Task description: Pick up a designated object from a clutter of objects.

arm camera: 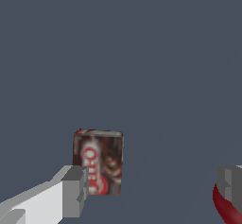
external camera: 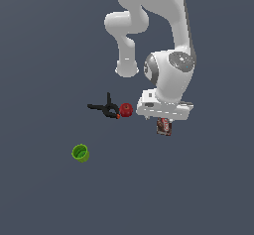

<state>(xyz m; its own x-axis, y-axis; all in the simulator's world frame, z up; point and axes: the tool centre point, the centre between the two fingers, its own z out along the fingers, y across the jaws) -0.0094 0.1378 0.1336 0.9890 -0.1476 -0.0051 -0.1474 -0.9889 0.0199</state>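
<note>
The brown box (external camera: 164,126) with a red and white label lies flat on the grey floor, just under the white hand. In the wrist view the box (arm camera: 98,161) lies beside the left finger (arm camera: 74,191), which covers its corner. My gripper (arm camera: 153,190) is open and empty, its jaws wide apart. The gripper (external camera: 164,118) hovers over the box; its fingertips hardly show in the exterior view. The red ball (external camera: 126,110) sits toward the exterior view's left of the hand, and its edge (arm camera: 222,208) shows by the right finger (arm camera: 231,184).
A black clamp (external camera: 105,108) with an orange tip lies against the red ball on its far side from the hand. A green cup (external camera: 80,153) stands apart, further toward the exterior view's left and nearer the camera. The arm's white links rise above the box.
</note>
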